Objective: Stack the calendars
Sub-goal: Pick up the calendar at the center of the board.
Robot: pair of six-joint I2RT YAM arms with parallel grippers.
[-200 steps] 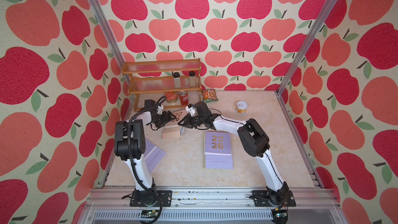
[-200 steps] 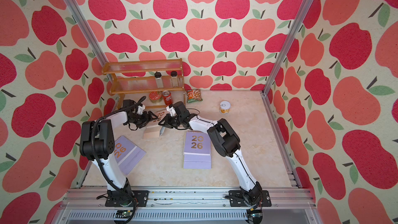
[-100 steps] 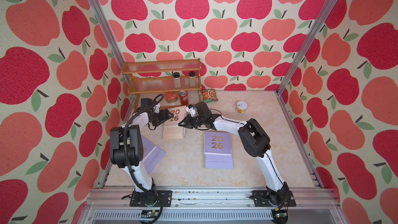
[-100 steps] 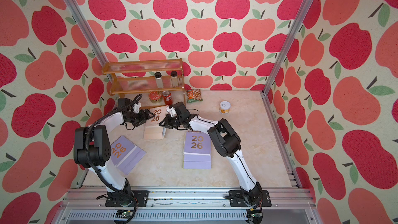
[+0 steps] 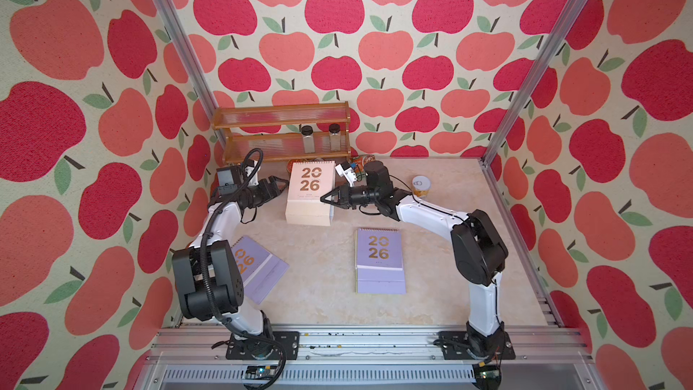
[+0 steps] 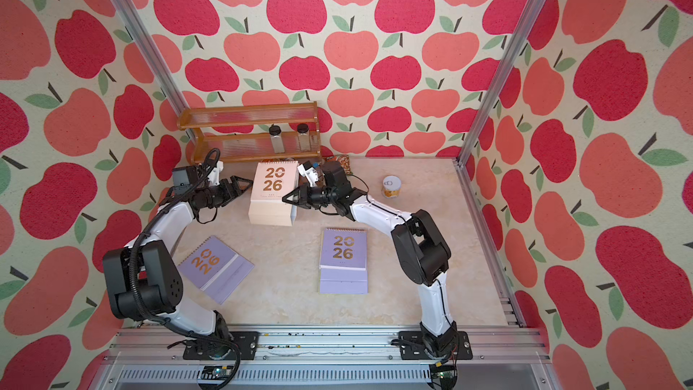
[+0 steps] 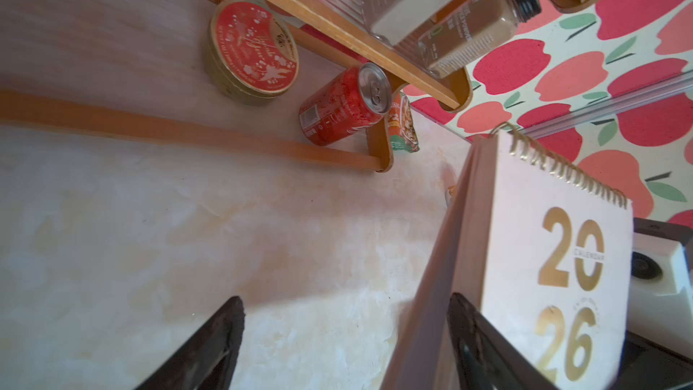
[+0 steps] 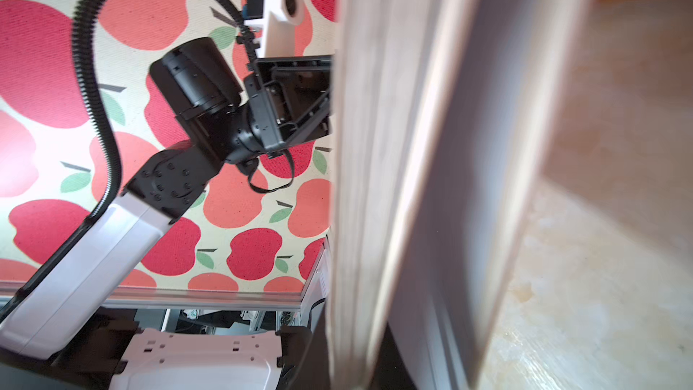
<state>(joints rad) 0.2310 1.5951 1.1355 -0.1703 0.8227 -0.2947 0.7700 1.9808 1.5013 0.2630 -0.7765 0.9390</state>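
Cardboard covers and paper leaves on a gold wire spiral should make each of the calendars light, stiff across the face and loose where the leaves hang free. The pink calendar [image 5: 311, 185] is held tilted in the air over the upper centre of the table [image 5: 322, 305] in both top views. Its gold 2026 faces the camera, above a pale block at its foot (its own folded base or a second pink one, I cannot tell).

The right gripper [image 5: 325, 198] is clenched on the calendar's right-hand edge, about halfway down. The right wrist view shows the leaves blurred and edge-on. The left gripper [image 5: 280, 188] sits just beside the opposite edge, jaws spread wide and holding nothing. In the left wrist view one finger [image 7: 472, 332] lies by the board at that edge; whether it touches I cannot tell.

Two lilac calendars lie flat lower in the frame. One [image 5: 378, 256] is right of centre; the other [image 5: 258, 275] sits askew at lower left, partly under the left arm.

A pinch on one edge of smooth card could let it swing or slip, and the leaves might fan out. Taking boards and leaves together at mid-edge looks safest. The flat ones sit flush on the table, so an edge likely needs lifting first.
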